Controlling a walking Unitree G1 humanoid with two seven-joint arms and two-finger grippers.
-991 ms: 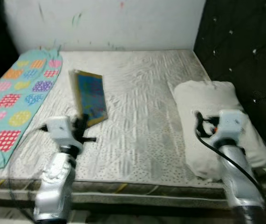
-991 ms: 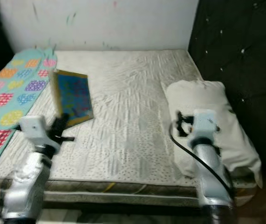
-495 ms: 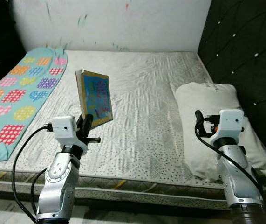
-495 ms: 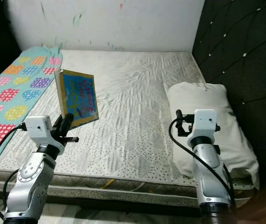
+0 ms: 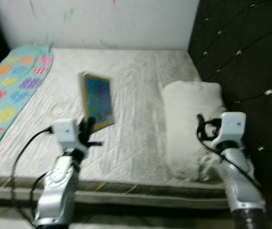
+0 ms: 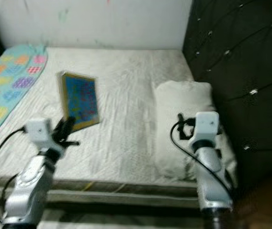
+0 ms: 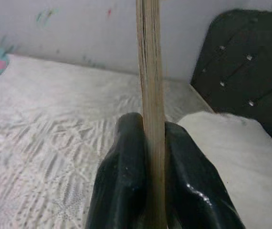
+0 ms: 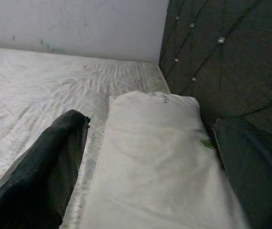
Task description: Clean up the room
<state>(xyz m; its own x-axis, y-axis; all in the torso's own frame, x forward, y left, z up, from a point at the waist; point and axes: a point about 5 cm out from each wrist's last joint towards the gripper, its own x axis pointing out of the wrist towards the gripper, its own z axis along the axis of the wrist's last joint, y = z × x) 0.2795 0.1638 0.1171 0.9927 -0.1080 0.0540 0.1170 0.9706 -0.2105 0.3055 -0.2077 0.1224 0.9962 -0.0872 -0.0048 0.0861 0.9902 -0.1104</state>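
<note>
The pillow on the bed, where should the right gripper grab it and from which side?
Judging by the right wrist view, the open right gripper has yet to reach the near short end of the pillow. Grip that end, coming in from the foot of the mattress along the pillow's length: it lies flat and long, soft enough to pinch.

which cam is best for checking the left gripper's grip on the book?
Left wrist view: both black fingers pinch the book edge-on. The eye views show the left gripper holding the book's lower corner, blue cover visible, but blurred.
</note>
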